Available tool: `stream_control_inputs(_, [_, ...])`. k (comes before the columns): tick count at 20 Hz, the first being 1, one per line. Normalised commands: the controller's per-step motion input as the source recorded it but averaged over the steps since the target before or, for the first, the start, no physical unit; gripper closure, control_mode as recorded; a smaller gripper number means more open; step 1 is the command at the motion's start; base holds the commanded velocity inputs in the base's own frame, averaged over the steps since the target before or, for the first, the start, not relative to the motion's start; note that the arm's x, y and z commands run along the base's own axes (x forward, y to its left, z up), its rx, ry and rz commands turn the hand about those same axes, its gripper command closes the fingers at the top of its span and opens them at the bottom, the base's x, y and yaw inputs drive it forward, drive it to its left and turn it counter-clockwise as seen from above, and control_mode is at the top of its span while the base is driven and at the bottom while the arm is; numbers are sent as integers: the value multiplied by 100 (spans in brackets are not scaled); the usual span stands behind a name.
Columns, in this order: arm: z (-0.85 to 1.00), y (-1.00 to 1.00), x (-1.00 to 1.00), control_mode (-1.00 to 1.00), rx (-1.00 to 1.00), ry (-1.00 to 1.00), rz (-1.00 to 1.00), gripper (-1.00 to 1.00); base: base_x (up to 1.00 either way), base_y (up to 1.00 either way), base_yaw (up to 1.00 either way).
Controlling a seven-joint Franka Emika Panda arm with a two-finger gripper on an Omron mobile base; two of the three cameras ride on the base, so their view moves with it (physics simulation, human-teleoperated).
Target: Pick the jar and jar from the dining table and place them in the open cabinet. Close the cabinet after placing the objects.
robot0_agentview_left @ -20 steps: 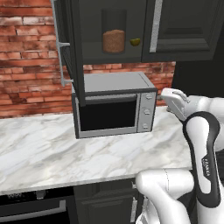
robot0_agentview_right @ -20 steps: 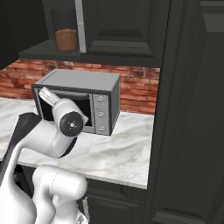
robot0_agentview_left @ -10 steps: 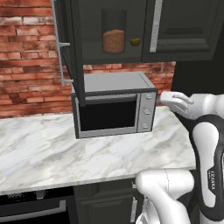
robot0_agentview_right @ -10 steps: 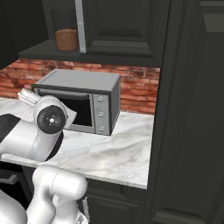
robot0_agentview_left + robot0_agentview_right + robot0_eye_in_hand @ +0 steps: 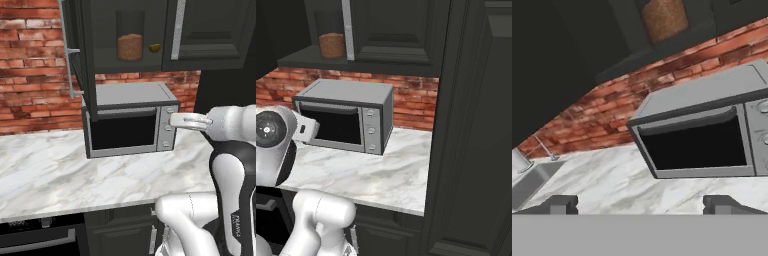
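Inside the open cabinet [image 5: 100, 55] stands a jar [image 5: 130, 47] of reddish-brown grains; tool [image 5: 640, 204] wide, holding nothing.

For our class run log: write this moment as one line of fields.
claw: open, empty, before microwave | jar: on cabinet shelf | cabinet door: open | second jar: unseen
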Motion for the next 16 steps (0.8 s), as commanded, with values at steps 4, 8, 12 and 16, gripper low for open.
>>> stream_control_inputs(4, [-3,54,-37,-100,-14,-18,0,-100,0,0,0])
stream_control_inputs(8, [0,53,-36,-100,-13,-18,0,-100,0,0,0])
stream_control_inputs(12, [0,49,-34,-100,-13,-18,0,-100,0,0,0])
stream_control_inputs(16, [0,46,-31,-100,-13,-15,0,-100,0,0,0])
